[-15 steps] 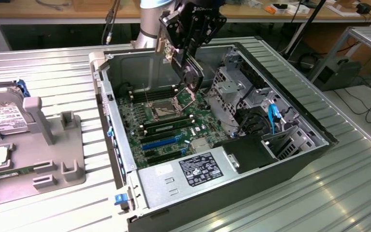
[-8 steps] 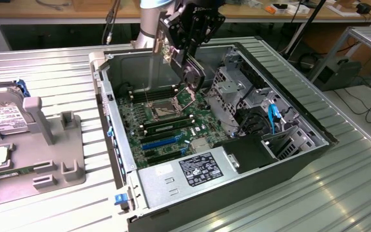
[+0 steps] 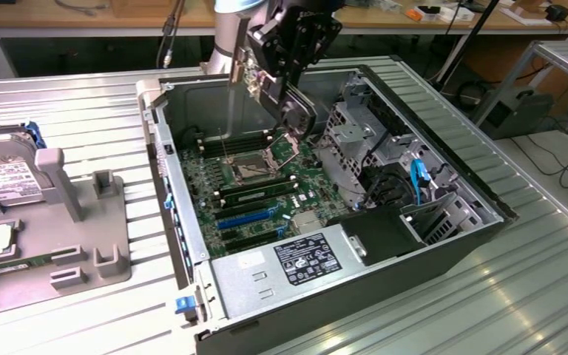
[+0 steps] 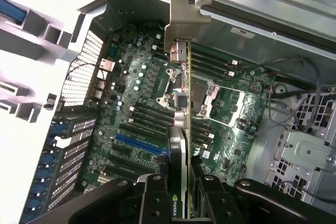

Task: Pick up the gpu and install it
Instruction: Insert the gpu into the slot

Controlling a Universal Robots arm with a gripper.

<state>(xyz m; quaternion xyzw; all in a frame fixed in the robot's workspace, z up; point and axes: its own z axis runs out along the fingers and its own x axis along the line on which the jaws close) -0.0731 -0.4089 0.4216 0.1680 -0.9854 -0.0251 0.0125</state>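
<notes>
From where I stand the gripper (image 3: 289,89) (image 4: 181,195) is clamped on the gpu (image 3: 299,118) (image 4: 181,145), one finger on each flat face; the card hangs from it over the open computer case (image 3: 180,222), clear of the motherboard (image 3: 264,188) (image 4: 136,103) below; in the wrist view the card shows edge-on, thin and straight, its silver bracket (image 4: 185,17) at the end far from the fingers; beneath its line lies the CPU socket (image 3: 254,170) (image 4: 210,95), and the blue slot (image 3: 246,217) (image 4: 139,142) sits apart from it, bare, nearer the power supply (image 3: 284,266); there is open room above the board on the side toward the exterior view's left, up to the case's perforated wall; on the exterior view's right the drive cage (image 3: 358,137) stands close beside the card, with cables bunched past it; outside the case, on the ribbed metal table (image 3: 86,111), a grey tray (image 3: 57,214) holds a hard drive (image 3: 3,181), well apart from the arm.
</notes>
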